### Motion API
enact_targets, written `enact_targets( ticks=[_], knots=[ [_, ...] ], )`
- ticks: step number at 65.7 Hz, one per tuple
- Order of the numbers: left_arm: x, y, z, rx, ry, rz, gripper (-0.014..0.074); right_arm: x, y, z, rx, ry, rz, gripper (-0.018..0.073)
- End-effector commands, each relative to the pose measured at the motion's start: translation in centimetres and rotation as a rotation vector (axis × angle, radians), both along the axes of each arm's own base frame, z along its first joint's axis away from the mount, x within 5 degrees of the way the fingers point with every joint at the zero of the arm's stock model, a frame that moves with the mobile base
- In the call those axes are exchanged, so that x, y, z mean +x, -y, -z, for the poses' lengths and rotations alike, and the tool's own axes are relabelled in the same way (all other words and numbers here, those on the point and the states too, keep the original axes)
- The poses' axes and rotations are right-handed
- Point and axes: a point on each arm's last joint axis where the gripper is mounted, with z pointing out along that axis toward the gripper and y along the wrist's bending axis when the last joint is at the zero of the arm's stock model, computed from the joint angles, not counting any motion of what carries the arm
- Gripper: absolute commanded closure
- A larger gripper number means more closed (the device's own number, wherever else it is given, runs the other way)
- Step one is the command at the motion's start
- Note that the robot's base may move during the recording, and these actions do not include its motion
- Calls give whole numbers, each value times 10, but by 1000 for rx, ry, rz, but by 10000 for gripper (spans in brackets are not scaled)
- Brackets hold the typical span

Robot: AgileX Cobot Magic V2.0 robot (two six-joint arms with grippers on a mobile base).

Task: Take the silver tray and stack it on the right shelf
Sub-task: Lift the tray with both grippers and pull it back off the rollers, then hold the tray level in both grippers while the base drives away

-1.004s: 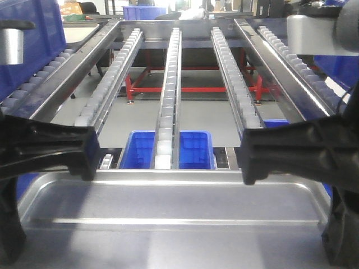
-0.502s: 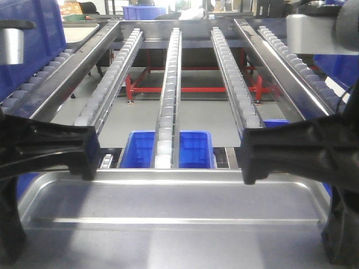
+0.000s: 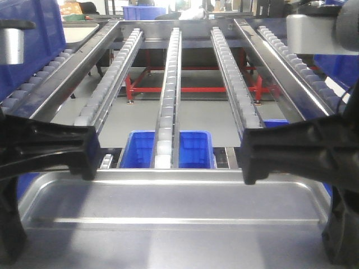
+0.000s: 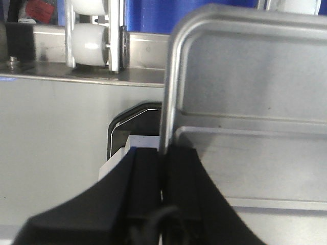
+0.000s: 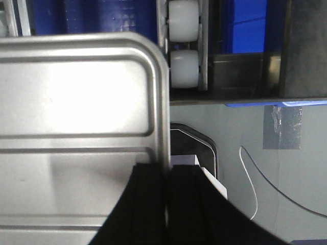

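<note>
The silver tray (image 3: 168, 202) lies level across the bottom of the front view, one raised ridge showing on its floor. My left gripper (image 3: 90, 159) is shut on its left rim and my right gripper (image 3: 247, 162) on its right rim. In the left wrist view the black fingers of the left gripper (image 4: 163, 153) pinch the tray's (image 4: 245, 92) thin edge. The right wrist view shows the right gripper (image 5: 167, 171) clamped the same way on the tray (image 5: 76, 92). The right shelf (image 3: 168, 95), with its rails of white wheels, runs away just beyond the tray's far rim.
Two blue bins (image 3: 193, 148) sit under the rack's front end, with a red frame (image 3: 196, 88) farther back. Blue crates stand on the neighbouring racks at left (image 3: 28, 45) and right (image 3: 342, 67). A thin white cable (image 5: 250, 178) lies on the grey floor.
</note>
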Motion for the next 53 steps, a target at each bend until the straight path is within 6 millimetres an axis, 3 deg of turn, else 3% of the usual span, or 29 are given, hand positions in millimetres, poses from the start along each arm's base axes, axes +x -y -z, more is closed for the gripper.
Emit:
enact_targets(
  ticks=[1,53],
  knots=[
    [1,3,-13,-44,32,-1,697,3,0,-11,22,49,-14,489],
    [1,3,-13,-44,32,-1,697,3,0,-11,22,49,-14,489]
  ],
)
